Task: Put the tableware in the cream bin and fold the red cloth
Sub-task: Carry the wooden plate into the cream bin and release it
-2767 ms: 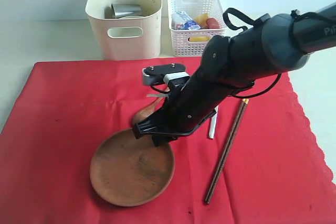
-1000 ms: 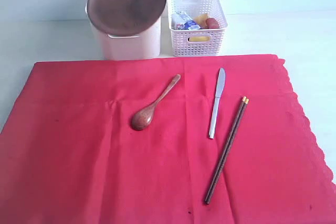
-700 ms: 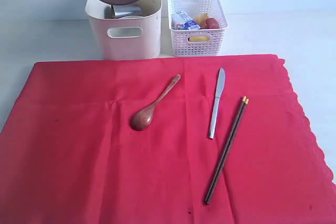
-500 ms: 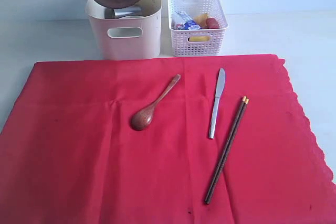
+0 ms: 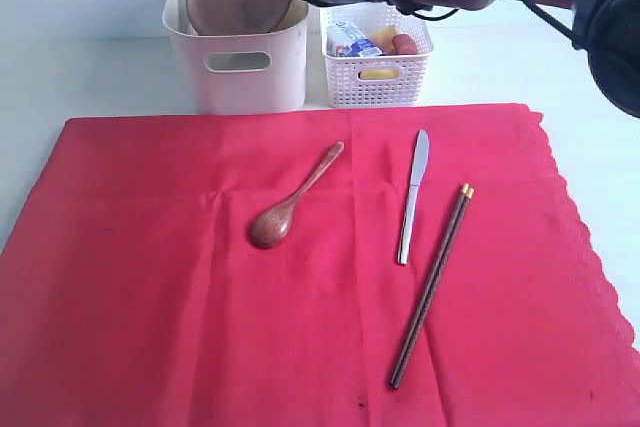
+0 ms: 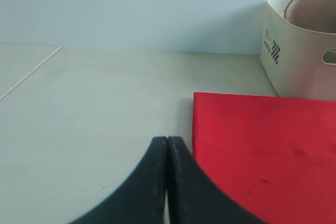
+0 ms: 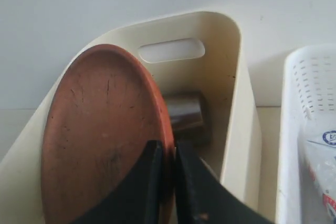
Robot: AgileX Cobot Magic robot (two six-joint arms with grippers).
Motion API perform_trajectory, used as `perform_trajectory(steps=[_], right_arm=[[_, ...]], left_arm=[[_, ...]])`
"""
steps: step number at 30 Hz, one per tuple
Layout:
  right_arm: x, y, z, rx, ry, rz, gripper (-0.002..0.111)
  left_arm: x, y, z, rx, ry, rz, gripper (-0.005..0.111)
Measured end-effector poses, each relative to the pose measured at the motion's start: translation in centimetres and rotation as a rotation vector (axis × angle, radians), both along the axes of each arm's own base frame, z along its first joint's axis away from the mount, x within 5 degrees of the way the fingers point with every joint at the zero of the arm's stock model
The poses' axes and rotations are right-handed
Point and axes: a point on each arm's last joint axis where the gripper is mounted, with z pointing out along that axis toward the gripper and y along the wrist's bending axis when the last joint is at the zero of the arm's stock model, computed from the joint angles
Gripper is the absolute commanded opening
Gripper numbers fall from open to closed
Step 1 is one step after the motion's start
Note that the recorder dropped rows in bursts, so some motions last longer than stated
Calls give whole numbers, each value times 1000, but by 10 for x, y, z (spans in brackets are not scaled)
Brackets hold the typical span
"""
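Round brown wooden plate [image 7: 105, 129] is pinched at its rim by the right gripper [image 7: 168, 156]: the two black fingers [image 7: 149, 182] are almost closed, one on each face of the thin edge. From the fingers the plate stands on edge, tilted, with its lower part already inside the tall cream plastic bin [image 7: 231, 40] and its top near the bin's rim. Beyond it, deeper in the bin, lies the steel cup [image 7: 184, 114], just beside the plate's far face; I cannot tell whether they touch. So the coming release turns on the plate being within the walls, and it looks ready to be let go downward.

The left gripper [image 6: 167, 145] is closed on nothing, well above the bare table off the corner of the large red cloth [image 5: 150, 297], well apart from the bin; the right arm is the one at work.

Nearly three seconds ago the plate lay flat on the cloth near the brown wooden spoon [image 5: 290, 202]. A second ago it hung above the bin; now it has sunk inside. Spoon, silver knife [image 5: 412, 197] and dark brown chopsticks [image 5: 432, 282] have not moved.
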Motion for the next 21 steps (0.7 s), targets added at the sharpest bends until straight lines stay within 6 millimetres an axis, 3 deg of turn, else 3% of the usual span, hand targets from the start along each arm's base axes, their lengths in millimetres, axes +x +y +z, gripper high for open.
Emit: perform_trajectory(steps=[6,9,13,17,20,21], right_arm=[[1,0,2,3,-17,-11,52],[1,0,2,-45,-46,14,57],[-5,1,13,-53,-34,62,57],[-19,0,47,-78,-36,168,54],[-38,-8,86,-205,-78,283,38],[-42,-11,93,-228,-72,293,27]], left_arm=[[0,0,0,0,0,0,1],[0,0,0,0,0,0,1],[0,0,0,0,0,0,1],[0,0,0,0,0,0,1],[0,0,0,0,0,0,1],[0,0,0,0,0,0,1]])
